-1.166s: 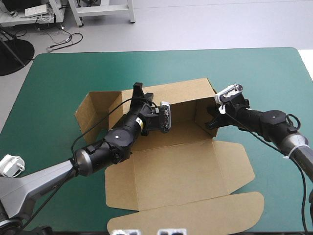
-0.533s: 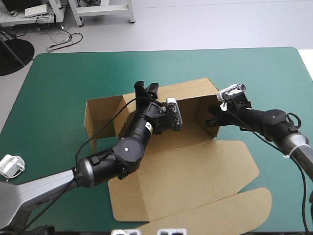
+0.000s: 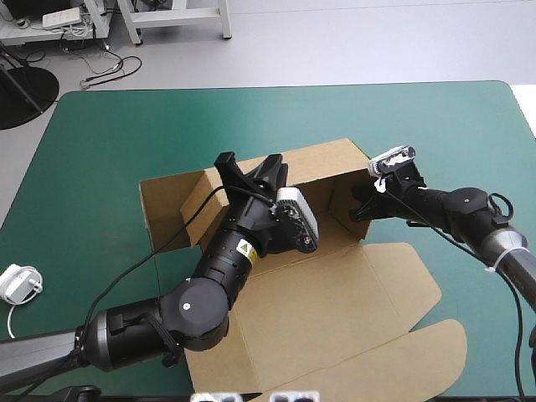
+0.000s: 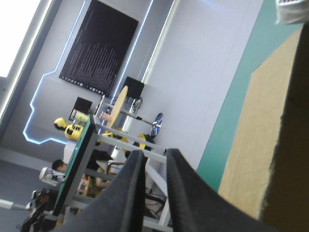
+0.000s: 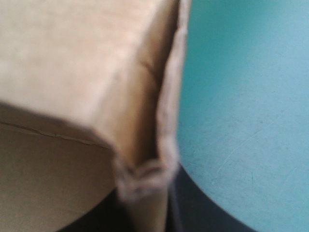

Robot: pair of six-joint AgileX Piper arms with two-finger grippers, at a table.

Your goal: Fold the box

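Observation:
The brown box [image 3: 335, 293] lies in the middle of the teal-green table, back wall [image 3: 327, 159] raised and lid flat toward the front edge. My left gripper [image 3: 249, 167] is lifted above the back wall and points level into the room. Its black fingers [image 4: 133, 183] stand a narrow gap apart with nothing between them, and the box's board [image 4: 251, 135] is beside them. My right gripper [image 3: 358, 208] is at the near end of the raised right wall. In the right wrist view the wall's edge [image 5: 145, 121] runs between its fingers, so the right gripper [image 5: 145, 193] is shut on it.
A small white coiled object [image 3: 18, 285] lies at the table's left front edge. Bare teal-green cover [image 3: 100, 134] surrounds the box on the left, far and right sides. The left side flap [image 3: 167, 205] stands up, open toward the left.
The left arm has risen and tilted upward, lifting its gripper off the back wall's top edge. The box has shifted slightly. The right gripper has stayed at the right wall.

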